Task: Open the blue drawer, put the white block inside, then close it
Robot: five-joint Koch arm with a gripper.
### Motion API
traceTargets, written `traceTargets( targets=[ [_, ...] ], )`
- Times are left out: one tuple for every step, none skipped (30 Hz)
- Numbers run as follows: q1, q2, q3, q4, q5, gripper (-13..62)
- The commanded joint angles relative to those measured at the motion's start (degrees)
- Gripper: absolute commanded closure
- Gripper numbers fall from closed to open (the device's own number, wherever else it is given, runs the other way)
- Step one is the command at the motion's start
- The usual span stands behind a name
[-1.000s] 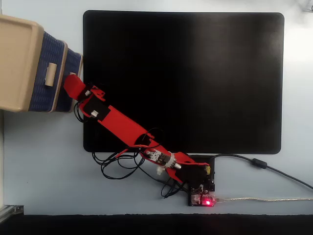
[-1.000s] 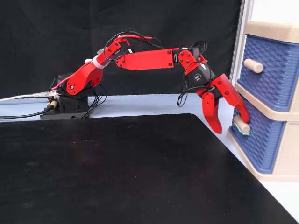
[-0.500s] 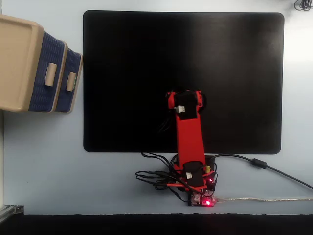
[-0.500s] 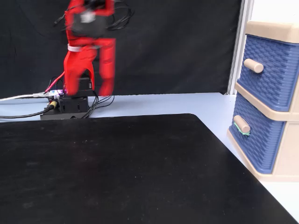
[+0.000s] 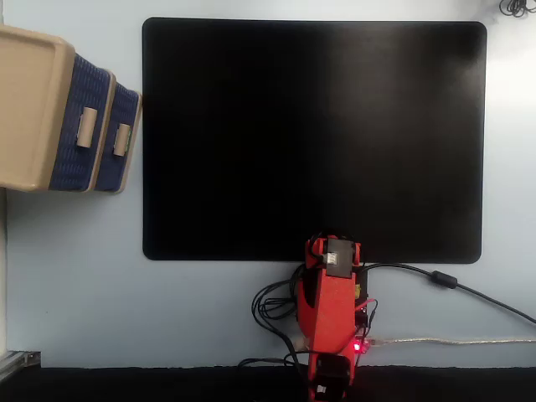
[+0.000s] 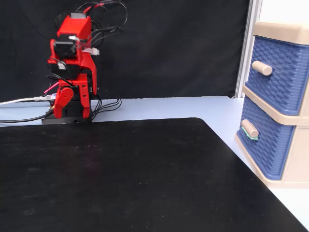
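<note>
The blue drawer (image 6: 268,145) has a woven-textured plastic front with a smooth beige handle (image 6: 249,128), set in a smooth beige plastic cabinet (image 5: 29,105). A matt black mat (image 5: 314,138) covers the smooth pale desk (image 5: 75,276). The arm (image 6: 72,72) is glossy red plastic.

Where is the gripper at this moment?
In a fixed view the gripper hangs at the left, folded down over the arm's base, far from the beige cabinet at the right.

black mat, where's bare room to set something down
The whole black mat is bare, from the cabinet side to its far edge. Pale table below the cabinet is free too. Crowded: the folded arm and cables at the mat's near edge.
</note>
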Motion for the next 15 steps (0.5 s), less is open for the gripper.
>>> traceTargets(
  targets=[
    [1.14, 5.36, 0.79, 0.26, 0.88, 14.9],
    [1.23, 7.65, 3.08, 0.26, 0.88, 14.8],
    [1.14, 9.23, 4.66, 0.26, 0.97, 14.7],
    [1.05, 10.37, 6.15, 0.44, 0.97, 14.6],
    [1.05, 11.34, 7.21, 0.62, 0.97, 14.5],
    [1.14, 11.69, 7.91, 0.88, 0.88, 14.9],
    [1.23, 11.69, 8.0, 1.67, 0.97, 14.9],
    [1.23, 11.6, 8.0, 2.72, 0.88, 14.9],
    [1.23, 11.6, 8.0, 2.99, 1.05, 14.9],
    [1.32, 11.6, 8.09, 3.16, 1.23, 15.0],
    [1.49, 11.6, 8.09, 3.34, 1.76, 15.0],
    [1.93, 11.6, 8.26, 3.52, 2.64, 15.0],
    [2.81, 11.69, 8.35, 3.52, 4.04, 15.0],
    [3.25, 11.69, 8.44, 3.43, 4.83, 14.9],
    [3.34, 11.6, 8.35, 3.52, 5.19, 14.9]
  ],
)
